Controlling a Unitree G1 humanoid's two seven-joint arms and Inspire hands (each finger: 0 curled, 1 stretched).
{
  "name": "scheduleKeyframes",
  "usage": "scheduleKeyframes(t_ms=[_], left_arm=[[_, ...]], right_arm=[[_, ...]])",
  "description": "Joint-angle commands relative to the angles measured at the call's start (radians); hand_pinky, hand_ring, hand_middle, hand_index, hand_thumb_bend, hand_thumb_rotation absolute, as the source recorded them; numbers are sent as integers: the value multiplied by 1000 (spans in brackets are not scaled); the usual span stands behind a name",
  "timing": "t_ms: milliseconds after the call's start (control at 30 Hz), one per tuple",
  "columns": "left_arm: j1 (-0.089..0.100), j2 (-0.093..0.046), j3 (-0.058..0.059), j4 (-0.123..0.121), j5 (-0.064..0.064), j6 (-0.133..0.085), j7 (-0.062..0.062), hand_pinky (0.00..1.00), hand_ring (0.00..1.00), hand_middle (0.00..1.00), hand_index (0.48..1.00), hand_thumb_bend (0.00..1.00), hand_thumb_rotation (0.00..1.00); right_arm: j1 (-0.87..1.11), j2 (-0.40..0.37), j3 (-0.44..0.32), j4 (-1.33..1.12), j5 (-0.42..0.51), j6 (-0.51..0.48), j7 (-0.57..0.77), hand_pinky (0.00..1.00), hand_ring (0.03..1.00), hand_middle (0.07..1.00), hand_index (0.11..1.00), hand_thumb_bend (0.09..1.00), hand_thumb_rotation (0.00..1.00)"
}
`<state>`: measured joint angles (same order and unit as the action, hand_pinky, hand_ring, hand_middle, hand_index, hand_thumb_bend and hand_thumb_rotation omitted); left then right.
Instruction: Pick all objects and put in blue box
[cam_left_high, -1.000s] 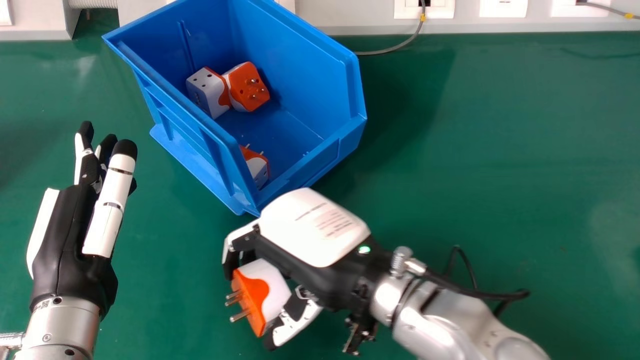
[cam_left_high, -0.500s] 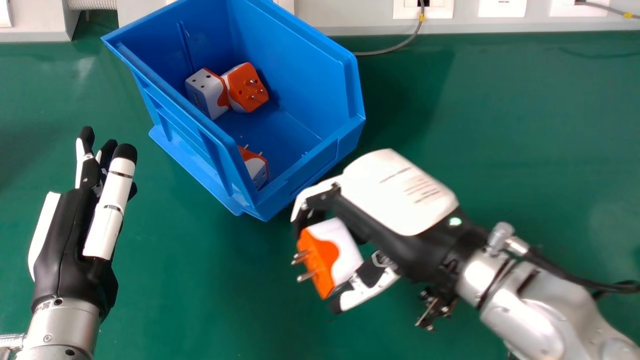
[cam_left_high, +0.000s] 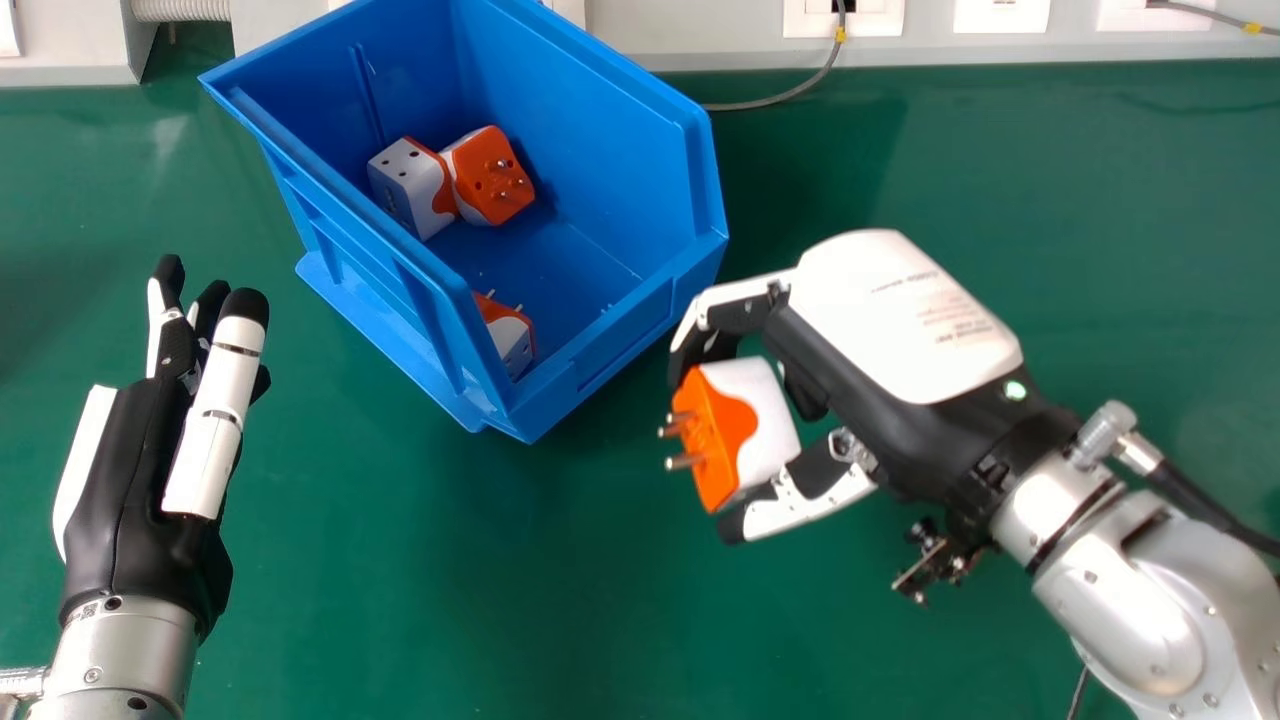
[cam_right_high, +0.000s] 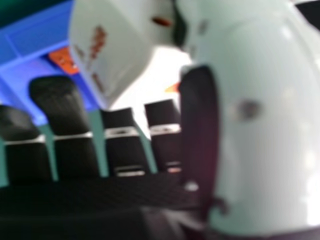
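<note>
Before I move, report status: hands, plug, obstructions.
Right hand shut on orange-and-white plug adapter, right of blue box. Left hand open, idle, left of box. Box's near wall between adapter and interior.

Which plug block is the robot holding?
The block gripped by its right hand, outside the blue box; the other blocks in sight lie inside.

On the green bench (cam_left_high: 560, 600), the blue box (cam_left_high: 620, 370) sits at ten o'clock, holding two orange-and-white adapters (cam_left_high: 490, 180) touching each other toward its eleven o'clock, and a third adapter (cam_left_high: 510, 338) near its five. At three o'clock, the right hand (cam_left_high: 880, 340) grips another adapter (cam_left_high: 745, 425), pins toward nine. The left hand (cam_left_high: 130, 480) lies near nine o'clock, straight fingers pointing to twelve.
</note>
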<state>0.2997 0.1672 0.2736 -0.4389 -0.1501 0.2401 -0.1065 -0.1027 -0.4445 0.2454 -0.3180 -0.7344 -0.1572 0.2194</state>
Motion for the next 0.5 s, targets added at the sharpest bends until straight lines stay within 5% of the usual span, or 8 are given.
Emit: scheduleKeyframes(t_ms=[0,467], left_arm=[[-12,2,3,-5,5,-30,4,949,1000,1000,1000,414,844],[-21,4,0,21,1,-53,-4,954,1000,1000,1000,413,837]], right_arm=[[-67,21,-8,12,-21,-4,-44,116,174,471,481,521,0],[-347,172,65,299,-21,-6,-127,80,130,470,481,521,0]])
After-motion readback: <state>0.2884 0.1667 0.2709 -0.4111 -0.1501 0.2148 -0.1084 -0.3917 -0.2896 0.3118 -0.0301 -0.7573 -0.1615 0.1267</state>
